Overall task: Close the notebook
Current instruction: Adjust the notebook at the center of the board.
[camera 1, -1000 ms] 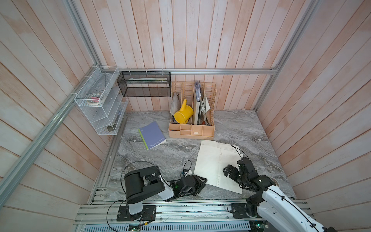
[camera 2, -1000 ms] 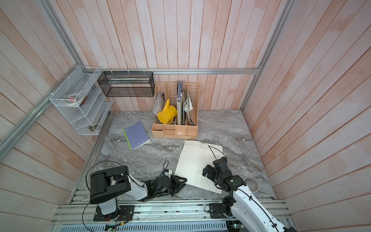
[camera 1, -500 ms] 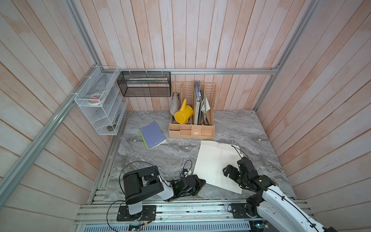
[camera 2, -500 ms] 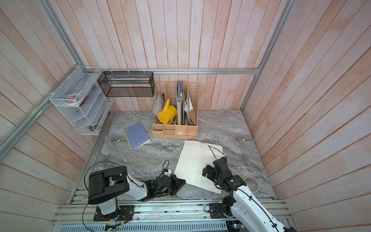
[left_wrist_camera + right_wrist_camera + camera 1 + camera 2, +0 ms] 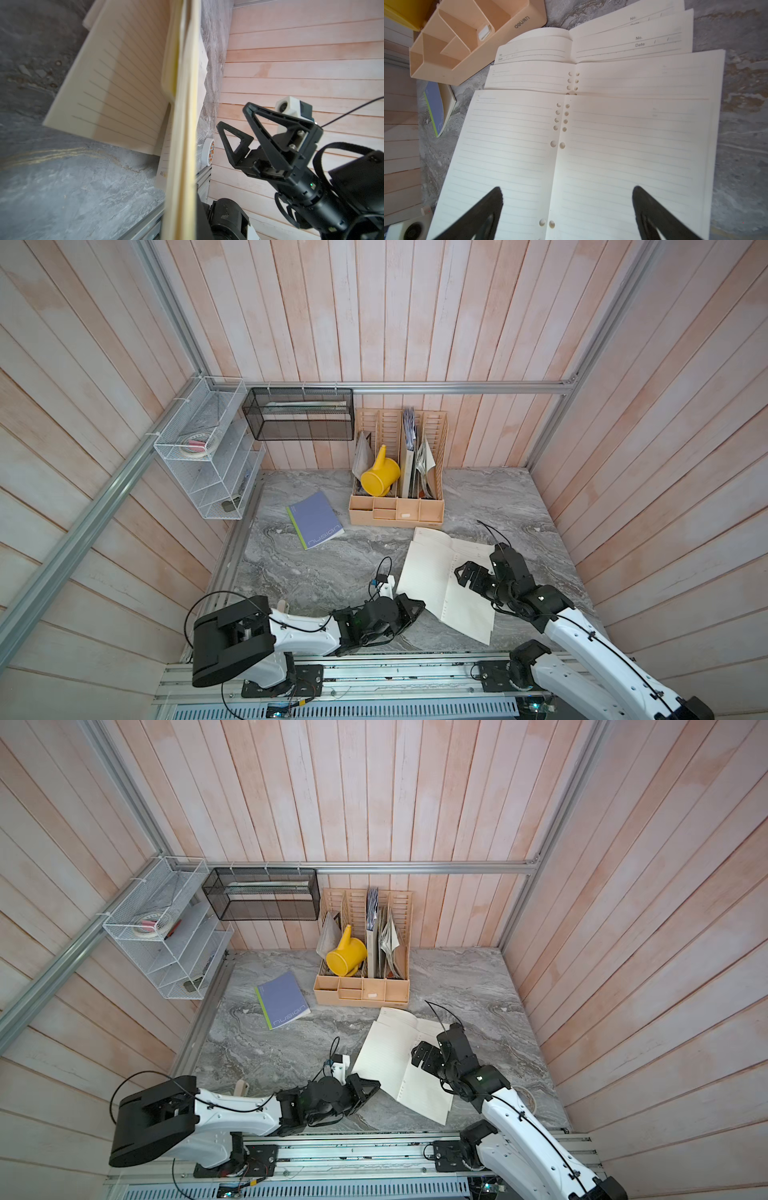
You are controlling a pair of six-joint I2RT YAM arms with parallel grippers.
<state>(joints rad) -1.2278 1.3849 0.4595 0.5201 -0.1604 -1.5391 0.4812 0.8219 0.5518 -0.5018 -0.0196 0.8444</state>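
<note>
Front right: open cream lined-paper notebook (image 5: 430, 568) on grey marble tabletop (image 5: 324, 572). Just behind it, against back wall: peach plastic desk organiser (image 5: 397, 512), yellow plastic watering can (image 5: 380, 477) in its left side. Left of organiser: closed blue card-cover notebook (image 5: 316, 520).

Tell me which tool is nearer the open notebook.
Left. The left tool is shut on the open notebook's near-left edge; the right tool hangs open above its pages.

Closed blue notebook (image 5: 315, 520): "nusign" is printed in pale letters along the cover's edge, readable in both top views. Organizer (image 5: 512, 27): the front wall reads "deli", followed by characters too small to read. Open notebook (image 5: 591, 145): upper page headers read "No." and "Date / /". In the left wrist view, one sheet corner reads "A5".
</note>
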